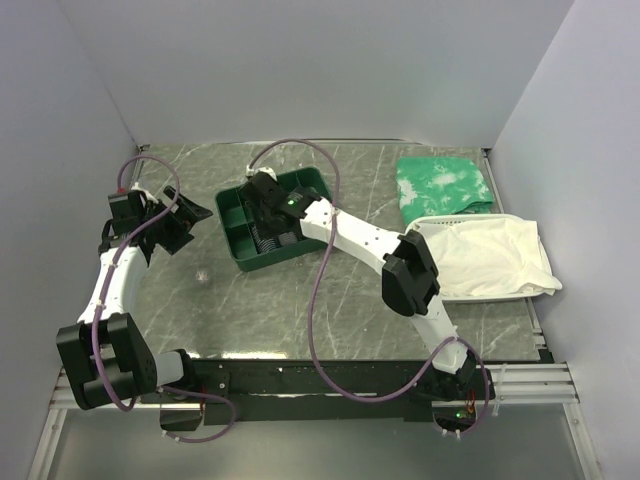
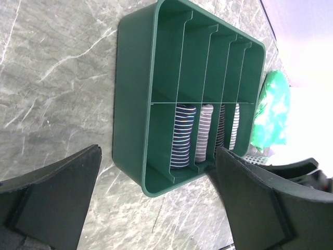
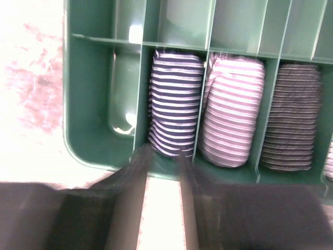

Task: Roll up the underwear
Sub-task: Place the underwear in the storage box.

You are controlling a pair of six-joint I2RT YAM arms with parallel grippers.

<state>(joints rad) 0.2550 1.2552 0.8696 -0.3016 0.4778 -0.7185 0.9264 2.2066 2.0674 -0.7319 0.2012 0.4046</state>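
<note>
- Right gripper (image 3: 162, 161): over the near wall of the green divided tray (image 3: 91, 146). Its two fingers (image 3: 139, 172) stand a little apart, with a bright gap between them and nothing in it. The wrist view is blurred here.
- The underwear (image 3: 176, 109): a navy roll with light stripes, lying lengthwise in the second slot from the tray's left end in the right wrist view. It sits at 12 o'clock from the fingertips, its near end just beyond them. Whether they touch cannot be told.
- Neighbouring rolls: a pink-and-white striped roll (image 3: 232, 112) at 3 o'clock of the underwear, and a dark fine-striped roll (image 3: 294, 117) one slot further. The slot at 9 o'clock holds nothing.
- Left gripper (image 2: 158, 151): jaws spread wide and empty, at 9 o'clock of the tray and apart from it in the top view.
- Green-and-white cloth (image 1: 440, 185): at 2 o'clock of the tray.
- White cloth (image 1: 490, 255): at 4 o'clock of the tray.
- Marbled table (image 1: 300, 300): bears all of these.
</note>
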